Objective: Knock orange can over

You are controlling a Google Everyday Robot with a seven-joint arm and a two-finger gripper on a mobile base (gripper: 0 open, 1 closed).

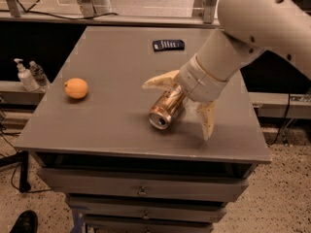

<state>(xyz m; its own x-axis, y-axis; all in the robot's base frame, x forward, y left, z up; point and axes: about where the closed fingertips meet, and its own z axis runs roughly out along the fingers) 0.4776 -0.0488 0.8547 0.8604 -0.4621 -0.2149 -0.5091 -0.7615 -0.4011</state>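
On the grey table [112,130], right of its middle and towards the front edge, I see the orange can [166,109] lying on its side. Its silver top faces front-left, towards the camera, and its body runs back and to the right under the arm's wrist. The gripper [176,111] sits low over the far end of the can, with the white arm coming in from the upper right. I read the pincer as spread wide. One pale finger [158,81] reaches out to the left just behind the can, and the other [208,120] points down towards the front edge, on the can's right. The can lies in the gap between them and neither finger is closed on it, so the pincer holds nothing. I cannot tell whether the can's hidden end touches the palm.

The round orange fruit [76,88] rests well apart on the left side of the table. A small dark wrapped snack bar lies near the back edge. Off the table to the left, a pump bottle [22,75] and a small clear bottle [38,74] stand side by side on a lower ledge.
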